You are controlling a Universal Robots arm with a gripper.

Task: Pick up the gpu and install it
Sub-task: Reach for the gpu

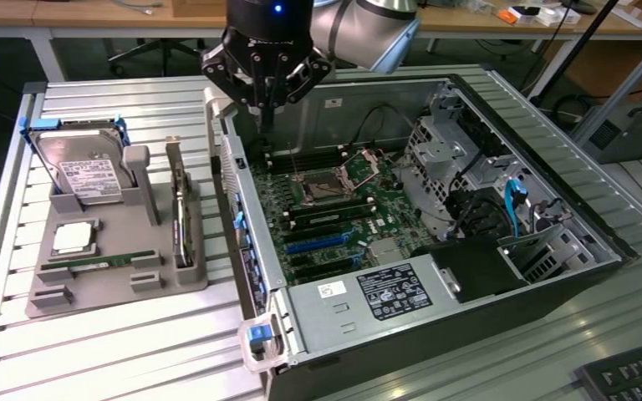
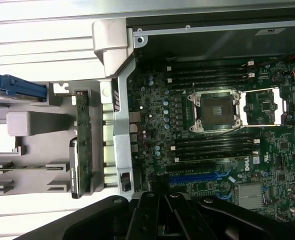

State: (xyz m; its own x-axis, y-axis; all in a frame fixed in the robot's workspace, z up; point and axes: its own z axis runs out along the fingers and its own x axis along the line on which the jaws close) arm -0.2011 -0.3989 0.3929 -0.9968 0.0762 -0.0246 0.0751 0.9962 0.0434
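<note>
In the exterior view, the robot's gripper hangs above the open computer case, close to the case wall on the exterior view's left. Its fingers are drawn together and hold nothing. The gpu stands on edge in a grey holder on the slatted table, left of the case and right of a hard drive. In the wrist view, the empty gripper hovers over the motherboard. The gpu sits in its holder just outside the case wall, apart from the gripper.
</note>
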